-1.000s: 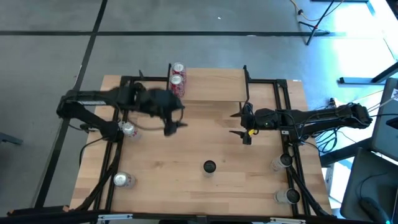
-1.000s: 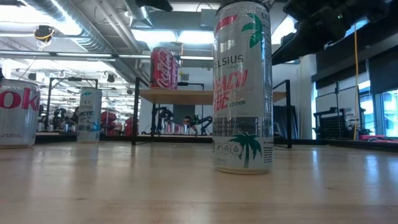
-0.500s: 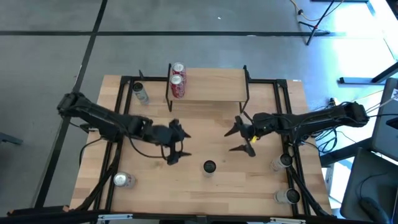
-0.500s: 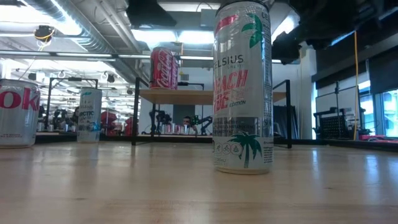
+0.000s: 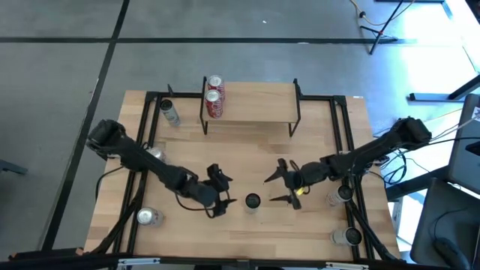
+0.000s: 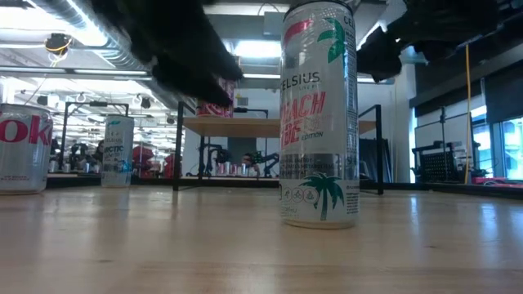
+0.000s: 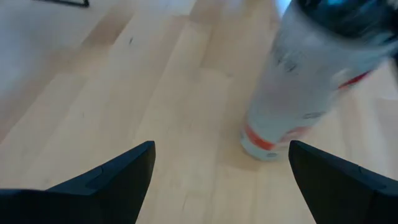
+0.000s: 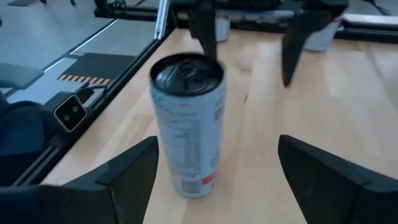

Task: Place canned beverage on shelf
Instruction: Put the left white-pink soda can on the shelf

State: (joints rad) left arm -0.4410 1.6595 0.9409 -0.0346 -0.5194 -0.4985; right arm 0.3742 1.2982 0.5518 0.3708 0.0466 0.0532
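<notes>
Pincers, left (image 5: 226,191) and right (image 5: 277,188), gape wide flanking the tall can (image 5: 252,201); red cans (image 5: 214,96) occupy the shelf (image 5: 259,103).

Around your table you have a smooth grey concrete floor (image 5: 67,67) crossed by dark seams (image 5: 112,41), with bright bluish light spilling in at the top right corner of the high view, where a black stand's legs (image 5: 386,26) splay out. Looking level across the table you see an open workshop: silver ducts (image 6: 90,33) and ceiling light strips (image 6: 29,37) overhead, a white pillar (image 6: 400,131), windows (image 6: 498,147) on the right, and cluttered benches (image 6: 237,169) far behind
</notes>
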